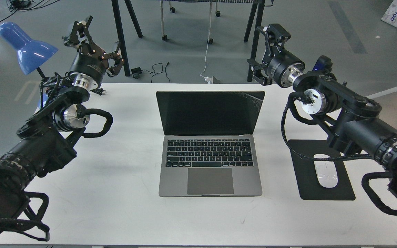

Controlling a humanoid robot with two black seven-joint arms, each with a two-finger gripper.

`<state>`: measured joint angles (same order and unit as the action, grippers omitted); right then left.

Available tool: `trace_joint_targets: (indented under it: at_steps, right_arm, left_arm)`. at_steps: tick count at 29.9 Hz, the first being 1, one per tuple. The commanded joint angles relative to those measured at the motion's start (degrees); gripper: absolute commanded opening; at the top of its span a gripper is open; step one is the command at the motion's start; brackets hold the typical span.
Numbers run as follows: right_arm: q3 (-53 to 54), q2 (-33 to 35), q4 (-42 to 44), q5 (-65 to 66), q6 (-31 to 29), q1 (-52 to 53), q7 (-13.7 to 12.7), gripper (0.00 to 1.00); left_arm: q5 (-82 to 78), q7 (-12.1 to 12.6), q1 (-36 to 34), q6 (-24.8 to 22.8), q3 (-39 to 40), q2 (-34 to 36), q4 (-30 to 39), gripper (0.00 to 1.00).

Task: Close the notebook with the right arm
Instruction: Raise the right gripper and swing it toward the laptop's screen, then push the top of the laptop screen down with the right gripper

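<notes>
The notebook point(210, 165) lies open in the middle of the white table point(115, 206). Its black screen point(210, 112) stands upright and faces me. My right gripper point(264, 52) is open and empty. It hovers just beyond the table's far edge, a little above and to the right of the lid's top right corner, without touching it. The right arm point(353, 129) comes in from the right over the mouse pad. My left gripper point(95, 43) is open and empty, raised at the far left of the table.
A black mouse pad point(305, 186) with a white mouse point(326, 175) lies right of the notebook, partly under my right arm and its cable. A blue desk lamp point(26, 46) stands at the far left. Black table legs point(121, 38) and cables are on the floor behind.
</notes>
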<state>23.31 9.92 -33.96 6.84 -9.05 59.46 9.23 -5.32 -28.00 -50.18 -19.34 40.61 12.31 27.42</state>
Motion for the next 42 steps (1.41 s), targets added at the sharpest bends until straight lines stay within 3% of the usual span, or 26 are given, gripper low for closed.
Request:
trace_joint_targets:
  at_steps: [1,18,42]
  right_arm:
    - [-3.1,0.0,-0.1,-0.1,-0.8,0.5,0.0,1.00]
    - [-5.7,0.5,-0.3,0.1,-6.1,1.1,-0.1,1.00]
    - [-19.5,8.8,-16.5,2.4,-10.5,4.0,-0.9,1.00]
  left_arm:
    - [0.0,0.0,0.0,0.0,0.0,0.0,0.0,1.00]
    - [0.0,0.0,0.0,0.0,0.0,0.1,0.0,1.00]
    - [0.0,0.0,0.0,0.1,0.0,0.1,-0.1,1.00]
